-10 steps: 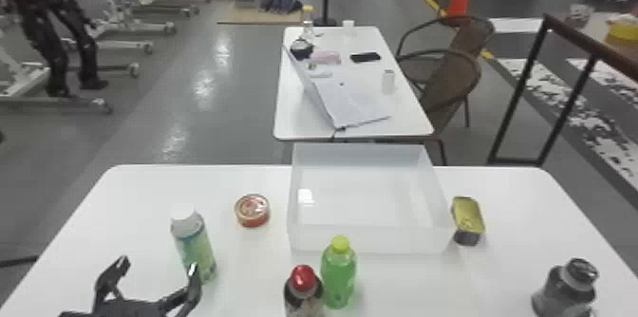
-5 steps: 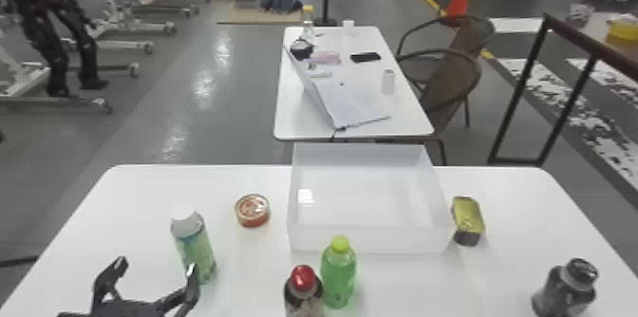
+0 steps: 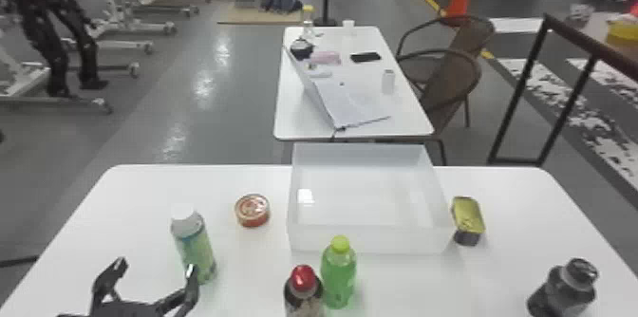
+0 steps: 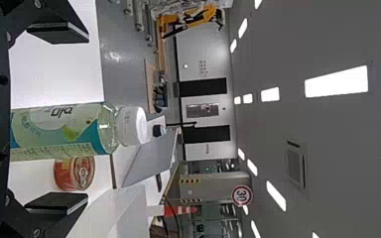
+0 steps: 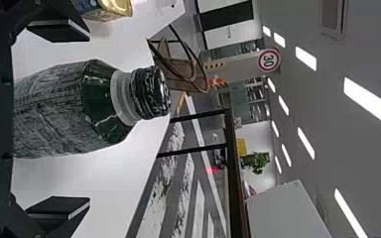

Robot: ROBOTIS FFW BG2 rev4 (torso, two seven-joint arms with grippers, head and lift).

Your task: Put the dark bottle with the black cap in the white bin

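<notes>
At the head view's lower left, my left gripper (image 3: 154,266) stands open just on the near side of a white-capped green-labelled bottle (image 3: 195,249). In the left wrist view the left gripper (image 4: 57,119) has that bottle between its spread fingers. The dark bottle with the black cap (image 3: 565,290) stands upright at the table's near right. In the right wrist view the dark bottle (image 5: 64,109) lies between the wide-apart fingers of my right gripper (image 5: 58,119), with space on both sides. The white bin (image 3: 370,240) is at the table's back middle.
In front of the bin are a green bottle (image 3: 338,273) and a red-capped dark bottle (image 3: 304,292). A red round can (image 3: 252,210) is left of the bin, a yellow-topped tin (image 3: 467,219) right of it. Another table (image 3: 294,112) with a laptop stands behind.
</notes>
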